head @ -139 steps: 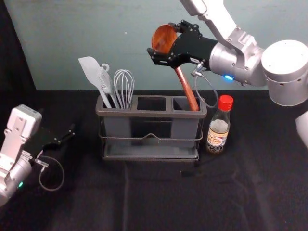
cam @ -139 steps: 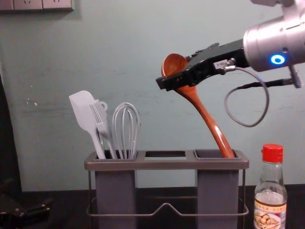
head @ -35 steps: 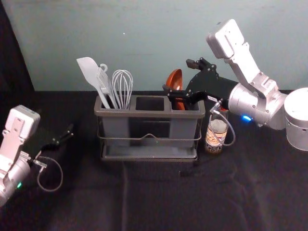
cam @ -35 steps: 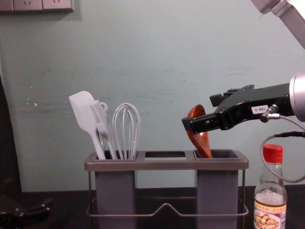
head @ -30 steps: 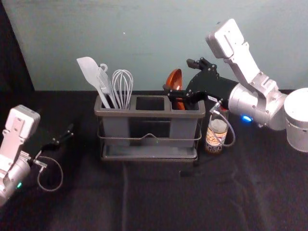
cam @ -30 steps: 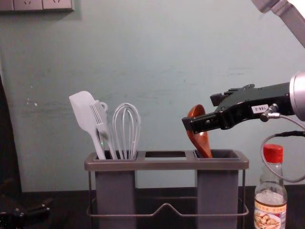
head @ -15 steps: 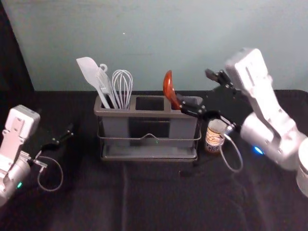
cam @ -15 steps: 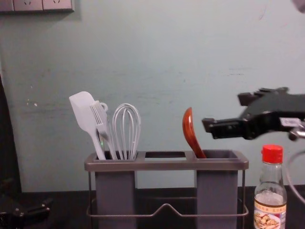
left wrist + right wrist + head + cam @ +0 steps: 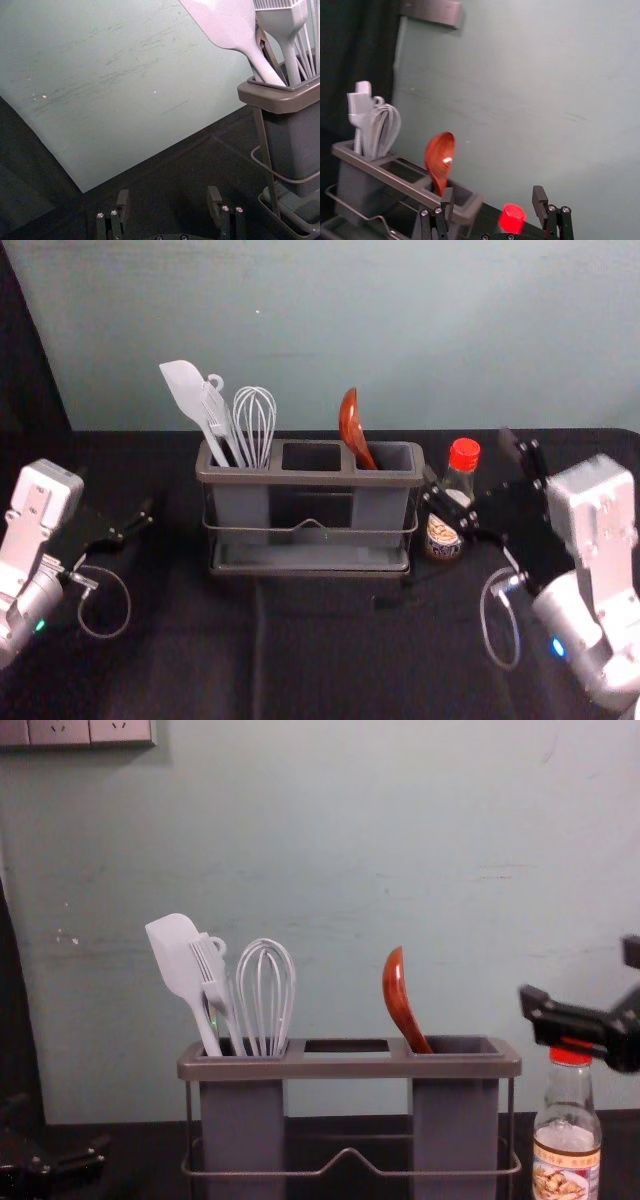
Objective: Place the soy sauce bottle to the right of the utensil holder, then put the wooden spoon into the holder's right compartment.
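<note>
left end effector (image 9: 169,194) parked at 9 o'clock, spread, empty; right end effector (image 9: 493,191) wide open, empty, near upright soy sauce bottle (image 9: 568,1128) at holder's (image 9: 312,478) 3 o'clock: draw off toward 5, sparing cap (image 9: 464,452); wooden spoon (image 9: 352,427) in right compartment (image 9: 380,508), leaning 11

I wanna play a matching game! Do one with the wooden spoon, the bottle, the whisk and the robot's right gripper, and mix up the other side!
Things:
1. wooden spoon
2. bottle
3. whisk
4. right gripper

Where or how:
A. in the left compartment of the holder
B. open, holding nothing
C. wears a red cap
D. leaning in the holder's right compartment

Pairs: 1-D, 2-C, 3-A, 4-B
</note>
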Motion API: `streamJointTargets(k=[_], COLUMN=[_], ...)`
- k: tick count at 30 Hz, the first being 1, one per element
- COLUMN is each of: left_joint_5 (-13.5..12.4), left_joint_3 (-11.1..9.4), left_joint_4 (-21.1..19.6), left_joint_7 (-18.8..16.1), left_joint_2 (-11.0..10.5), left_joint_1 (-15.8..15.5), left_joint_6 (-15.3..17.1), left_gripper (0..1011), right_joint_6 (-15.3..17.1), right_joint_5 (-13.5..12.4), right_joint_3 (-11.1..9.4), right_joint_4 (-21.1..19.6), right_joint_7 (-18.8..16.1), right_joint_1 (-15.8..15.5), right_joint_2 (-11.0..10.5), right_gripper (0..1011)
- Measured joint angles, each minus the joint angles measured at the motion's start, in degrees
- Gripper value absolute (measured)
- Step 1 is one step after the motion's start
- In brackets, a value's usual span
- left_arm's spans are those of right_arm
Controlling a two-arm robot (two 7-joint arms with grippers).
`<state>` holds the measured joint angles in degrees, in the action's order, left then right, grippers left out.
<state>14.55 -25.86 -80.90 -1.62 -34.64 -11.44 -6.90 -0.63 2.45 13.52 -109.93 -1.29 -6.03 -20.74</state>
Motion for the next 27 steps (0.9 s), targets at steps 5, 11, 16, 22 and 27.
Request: streamJointTargets(k=[5, 11, 16, 22, 27], left_joint_5=[0.0, 0.0, 0.0, 0.0, 0.0], left_joint_3=[0.0, 0.0, 0.0, 0.0, 0.0], left_joint_4=[0.0, 0.0, 0.0, 0.0, 0.0], left_joint_7=[0.0, 0.0, 0.0, 0.0, 0.0], left_joint_2=[0.0, 0.0, 0.0, 0.0, 0.0], left_joint_1=[0.0, 0.0, 0.0, 0.01, 0.0], left_joint_6=[0.0, 0.0, 0.0, 0.0, 0.0], left_gripper=[1012, 1012, 1012, 1011, 1012], right_joint_6=[-5.31, -7.43, -6.85, -3.46, -1.14], right_joint_5=[0.47, -1.64, -6.49, -10.94, -11.45], right_joint_3=[-0.94, -1.64, -3.22, -4.91, -5.28], right_joint_4=[2.19, 4.03, 5.13, 5.66, 5.84], right_joint_7=[3.97, 4.43, 2.92, 0.84, -0.09], right_joint_1=[-4.26, -6.37, -7.07, -7.58, -7.25], right_joint_2=[3.44, 5.61, 7.47, 9.32, 9.82], right_gripper=[1002, 1003, 1002, 1002, 1003])
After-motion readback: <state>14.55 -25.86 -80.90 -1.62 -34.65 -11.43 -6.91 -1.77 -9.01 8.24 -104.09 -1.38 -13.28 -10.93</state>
